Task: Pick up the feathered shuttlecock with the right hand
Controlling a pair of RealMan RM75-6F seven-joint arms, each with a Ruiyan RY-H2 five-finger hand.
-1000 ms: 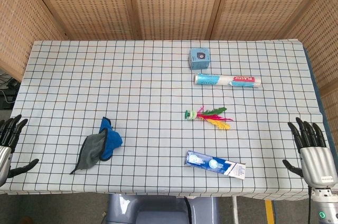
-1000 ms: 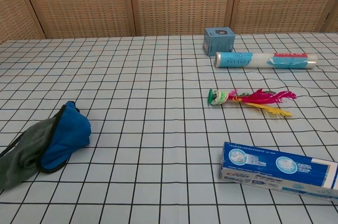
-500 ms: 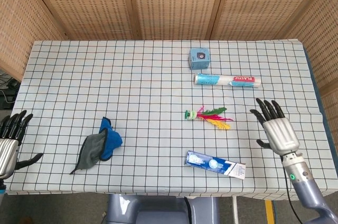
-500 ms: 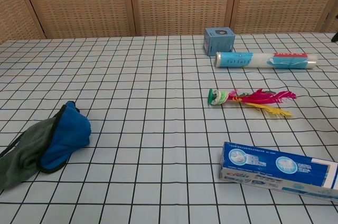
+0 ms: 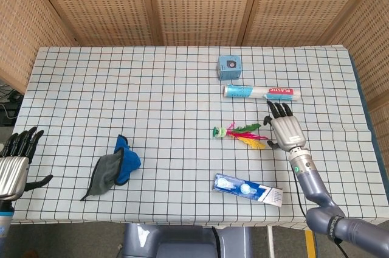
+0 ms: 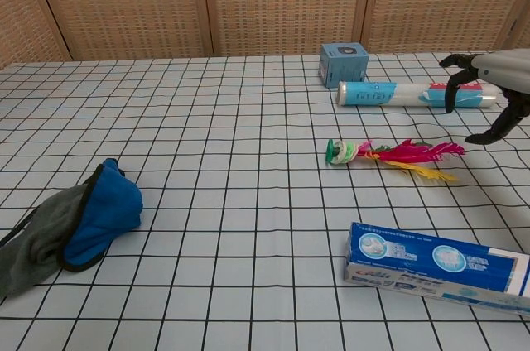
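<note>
The feathered shuttlecock [image 5: 238, 134] [image 6: 389, 154] lies flat on the checked tablecloth, green base to the left, pink and yellow feathers to the right. My right hand [image 5: 285, 129] [image 6: 490, 90] is just right of the feather tips, fingers spread, holding nothing and apart from the feathers. At the table's left front edge, my left hand [image 5: 17, 162] is open and empty; only the head view shows it.
A clear plastic-wrap roll [image 5: 261, 93] [image 6: 416, 93] and a small blue box [image 5: 228, 67] [image 6: 343, 64] lie behind the shuttlecock. A blue toothpaste box [image 5: 247, 189] [image 6: 437, 266] lies in front of it. A grey and blue cloth [image 5: 115, 170] [image 6: 70, 225] sits at front left.
My right hand has swept in from the table's right edge towards the left, still moving beside the shuttlecock's feathers, and now shows in the chest view. The left hand has shifted slightly.
</note>
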